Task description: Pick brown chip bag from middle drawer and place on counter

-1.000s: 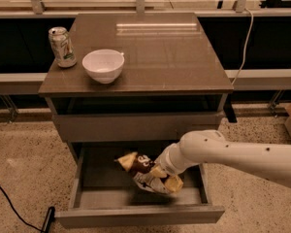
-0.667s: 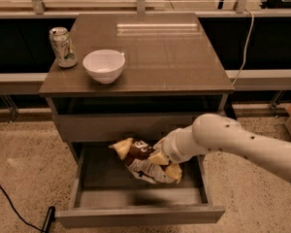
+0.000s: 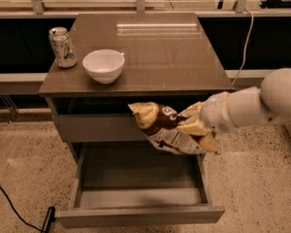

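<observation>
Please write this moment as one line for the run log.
gripper: shut on brown chip bag, at its right end | bag: in air above open middle drawer | counter: bag not yet placed

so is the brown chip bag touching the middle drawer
Apart. The camera view shows the gripper, in front of the cabinet, holding the brown chip bag in the air above the open middle drawer, clear of its tray.

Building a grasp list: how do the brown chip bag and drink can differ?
The brown chip bag is crumpled and dark brown; the drink can is cylindrical and silver. The bag hangs in the gripper above the open middle drawer; the can stands upright on the counter beside the white bowl.
</observation>
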Action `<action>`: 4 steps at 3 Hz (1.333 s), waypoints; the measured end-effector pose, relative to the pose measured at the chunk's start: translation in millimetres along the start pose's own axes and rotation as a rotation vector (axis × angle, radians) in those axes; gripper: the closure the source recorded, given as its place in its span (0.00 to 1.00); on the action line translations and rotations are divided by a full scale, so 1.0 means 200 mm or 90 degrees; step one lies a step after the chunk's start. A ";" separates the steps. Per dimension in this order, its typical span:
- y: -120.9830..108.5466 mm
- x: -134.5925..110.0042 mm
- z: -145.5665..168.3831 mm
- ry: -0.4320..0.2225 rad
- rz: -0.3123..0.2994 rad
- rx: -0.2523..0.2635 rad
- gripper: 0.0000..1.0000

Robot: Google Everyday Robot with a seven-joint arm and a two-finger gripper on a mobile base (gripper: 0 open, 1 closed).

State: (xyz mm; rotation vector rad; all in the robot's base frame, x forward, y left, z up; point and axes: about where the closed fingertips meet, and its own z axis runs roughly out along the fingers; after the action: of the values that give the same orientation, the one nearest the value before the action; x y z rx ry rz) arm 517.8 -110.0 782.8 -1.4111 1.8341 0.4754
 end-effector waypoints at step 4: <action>-0.48 -0.34 -0.59 0.046 -0.184 -0.141 1.00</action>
State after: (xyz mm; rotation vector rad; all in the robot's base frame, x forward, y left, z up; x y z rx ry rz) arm 575.4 -177.3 923.9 -1.8315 1.6336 0.4942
